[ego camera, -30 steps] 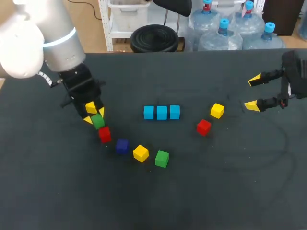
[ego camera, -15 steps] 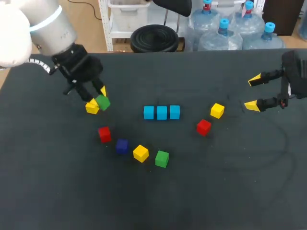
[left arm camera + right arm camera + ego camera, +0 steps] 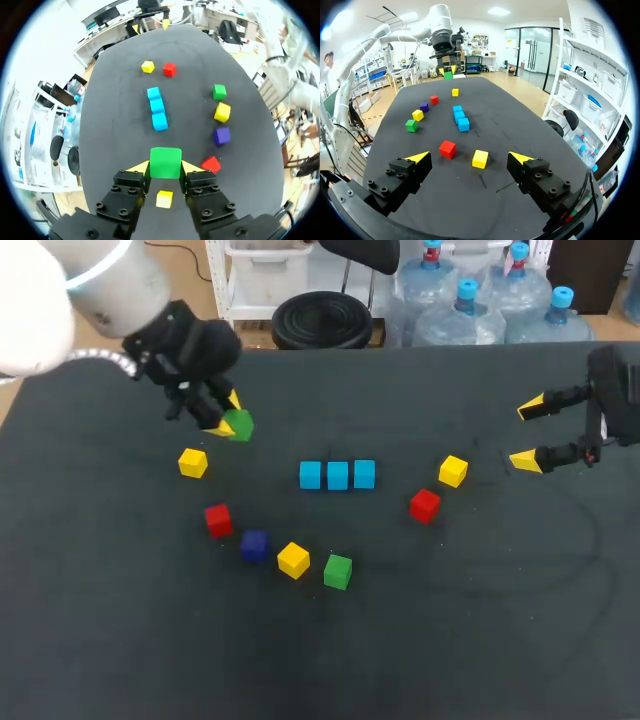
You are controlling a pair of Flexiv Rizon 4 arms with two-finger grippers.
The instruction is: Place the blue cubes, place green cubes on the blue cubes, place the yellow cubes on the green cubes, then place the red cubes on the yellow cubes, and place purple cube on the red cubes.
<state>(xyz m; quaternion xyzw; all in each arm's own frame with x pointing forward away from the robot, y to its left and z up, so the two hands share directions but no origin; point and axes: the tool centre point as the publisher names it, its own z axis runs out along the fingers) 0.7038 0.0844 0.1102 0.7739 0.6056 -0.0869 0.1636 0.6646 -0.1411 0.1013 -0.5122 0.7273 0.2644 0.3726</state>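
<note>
My left gripper point(image 3: 232, 423) is shut on a green cube point(image 3: 239, 425), held in the air to the left of the row of three blue cubes point(image 3: 338, 475). The left wrist view shows that green cube point(image 3: 165, 162) between the yellow tips, with the blue row point(image 3: 157, 107) ahead and a yellow cube point(image 3: 164, 199) on the table below. Another green cube point(image 3: 338, 571), a yellow cube point(image 3: 293, 560), a purple cube point(image 3: 254, 545) and a red cube point(image 3: 217, 520) lie in an arc nearer the front. My right gripper point(image 3: 527, 433) stands open at the far right, empty.
One yellow cube point(image 3: 193, 462) sits left of the blue row. A further yellow cube point(image 3: 453, 471) and a red cube point(image 3: 424, 505) lie to the right of it, just ahead of my right gripper point(image 3: 469, 157). Bare black tabletop point(image 3: 450, 620) fills the front.
My left gripper has risen with the green cube and carried it back and to the right, away from the yellow cube on the left. The right arm has kept still.
</note>
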